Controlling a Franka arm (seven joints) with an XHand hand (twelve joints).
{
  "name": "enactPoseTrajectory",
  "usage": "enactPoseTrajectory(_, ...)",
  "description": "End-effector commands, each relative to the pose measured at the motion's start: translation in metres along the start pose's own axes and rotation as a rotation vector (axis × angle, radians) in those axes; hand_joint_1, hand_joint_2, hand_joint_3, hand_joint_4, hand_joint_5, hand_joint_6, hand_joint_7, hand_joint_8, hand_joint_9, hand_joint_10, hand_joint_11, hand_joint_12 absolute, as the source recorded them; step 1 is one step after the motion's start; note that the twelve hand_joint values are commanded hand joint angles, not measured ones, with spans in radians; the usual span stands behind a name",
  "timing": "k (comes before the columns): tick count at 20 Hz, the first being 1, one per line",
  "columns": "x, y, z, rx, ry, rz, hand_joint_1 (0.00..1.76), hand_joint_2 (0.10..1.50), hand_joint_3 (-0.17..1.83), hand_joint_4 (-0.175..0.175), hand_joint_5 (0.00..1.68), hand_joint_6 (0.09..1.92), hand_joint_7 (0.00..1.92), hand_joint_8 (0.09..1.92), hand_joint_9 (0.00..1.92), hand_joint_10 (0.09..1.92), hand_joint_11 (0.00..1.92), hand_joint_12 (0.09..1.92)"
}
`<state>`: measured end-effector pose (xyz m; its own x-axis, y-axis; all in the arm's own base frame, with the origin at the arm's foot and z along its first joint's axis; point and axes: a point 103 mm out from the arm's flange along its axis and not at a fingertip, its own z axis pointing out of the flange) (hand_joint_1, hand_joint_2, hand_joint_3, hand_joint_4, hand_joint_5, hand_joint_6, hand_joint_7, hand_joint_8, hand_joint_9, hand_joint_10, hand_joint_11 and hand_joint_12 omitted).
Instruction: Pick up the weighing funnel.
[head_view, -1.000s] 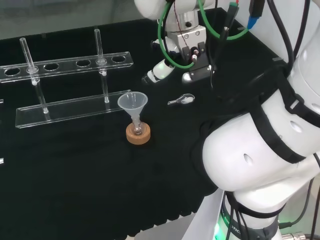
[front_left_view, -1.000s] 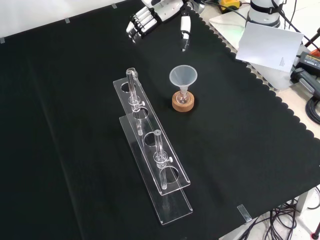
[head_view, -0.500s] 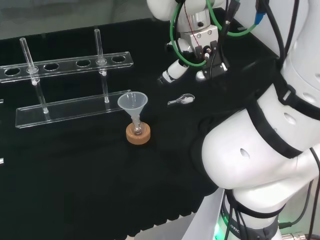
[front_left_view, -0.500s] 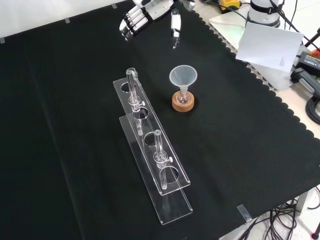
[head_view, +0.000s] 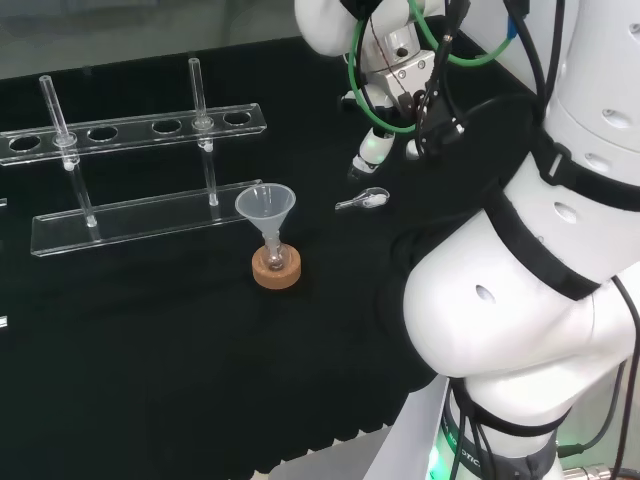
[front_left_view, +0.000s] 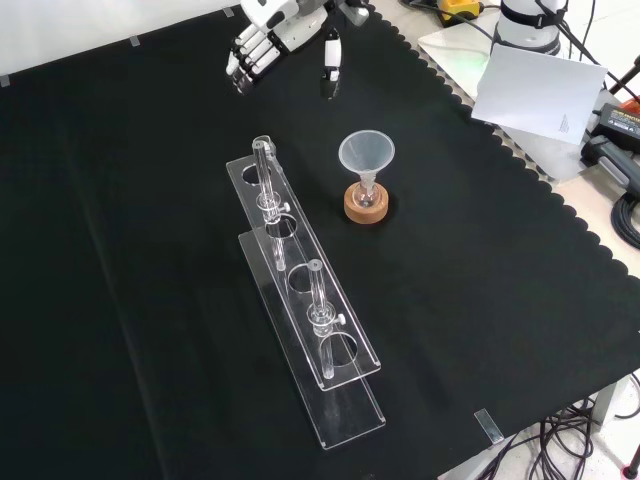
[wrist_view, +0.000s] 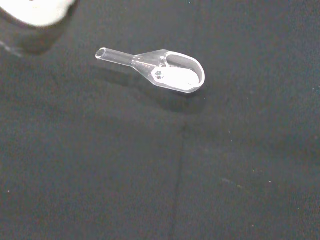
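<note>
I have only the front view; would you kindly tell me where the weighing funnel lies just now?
Observer: In the head view the weighing funnel lies flat on the cloth, to the right of the funnel.
Operator: Is the hand touching it?
Observer: No; the hand hangs open just beyond it, with a gap between them.
Operator: Which way does its stem point?
Observer: Left in the head view, toward the funnel.

Clear weighing funnel, black cloth
</note>
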<state>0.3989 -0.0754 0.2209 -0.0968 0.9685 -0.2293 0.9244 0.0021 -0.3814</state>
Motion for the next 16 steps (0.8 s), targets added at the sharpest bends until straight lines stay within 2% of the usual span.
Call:
enactPoseTrajectory(1,-0.031,0.039,0.012,0.077,0.01,-0.095,0.81,0.62,0.0,0.048,0.18,0.09,0.33,0.39,0.18,0.51,0.0,1.07)
enactPoseTrajectory(3,-0.035,0.055,0.017,0.113,0.03,-0.103,0.84,0.63,0.01,0.06,0.3,0.09,0.47,0.41,0.23,0.62,0.0,1.21)
enactPoseTrajectory(6,-0.035,0.069,0.022,0.121,0.038,-0.087,0.91,0.64,0.03,0.079,0.46,0.09,0.65,0.39,0.34,0.65,0.0,1.31)
enactPoseTrajectory(10,-0.03,0.086,0.027,0.115,0.067,-0.049,0.93,0.64,0.05,0.091,0.58,0.09,0.74,0.36,0.41,0.61,0.0,1.34)
enactPoseTrajectory(16,-0.021,0.089,0.029,0.107,0.084,-0.027,0.93,0.63,0.08,0.101,0.66,0.09,0.83,0.33,0.47,0.58,0.0,1.35)
